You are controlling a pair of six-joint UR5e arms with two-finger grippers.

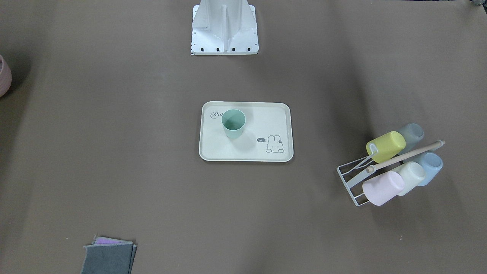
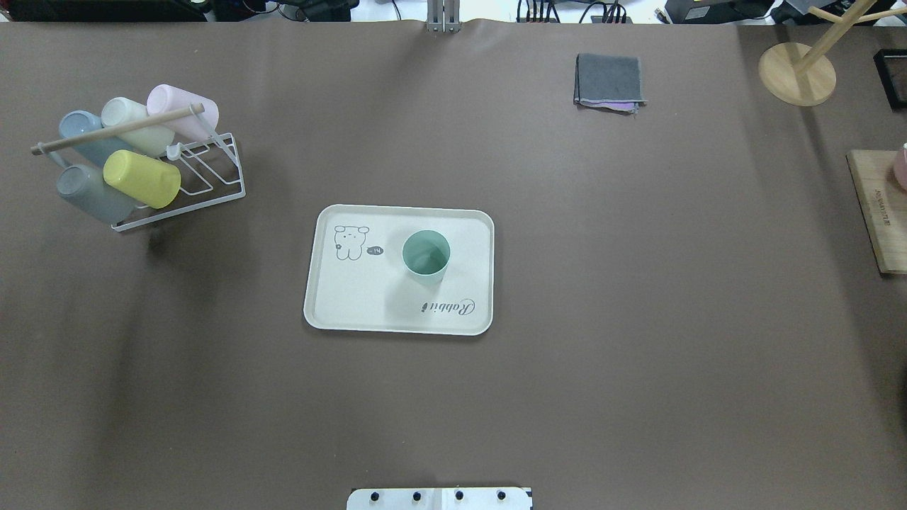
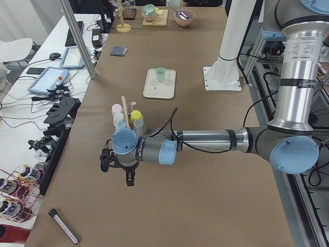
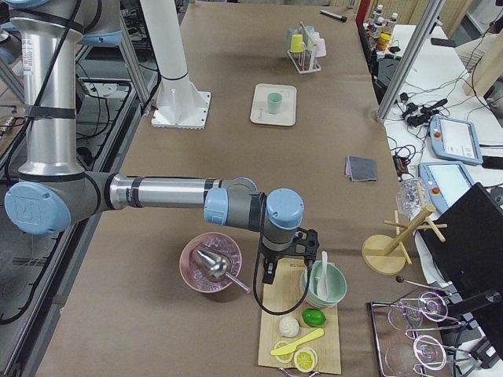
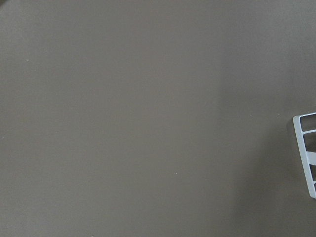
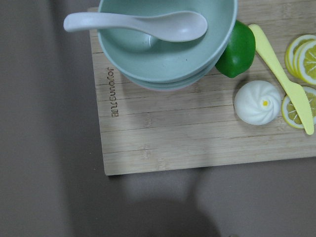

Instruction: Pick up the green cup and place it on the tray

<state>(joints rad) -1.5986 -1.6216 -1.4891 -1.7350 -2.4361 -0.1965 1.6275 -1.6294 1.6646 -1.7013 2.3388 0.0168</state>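
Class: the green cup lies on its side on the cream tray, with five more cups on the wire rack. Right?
No: the green cup stands upright, mouth up, on the tray, as the overhead exterior view shows. The rest holds.

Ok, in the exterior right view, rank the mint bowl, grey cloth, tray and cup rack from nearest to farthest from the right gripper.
1. mint bowl, just beside the right gripper, at the near end.
2. grey cloth, mid-table, on the operators' side.
3. tray, table centre, holding the green cup.
4. cup rack, at the far end.
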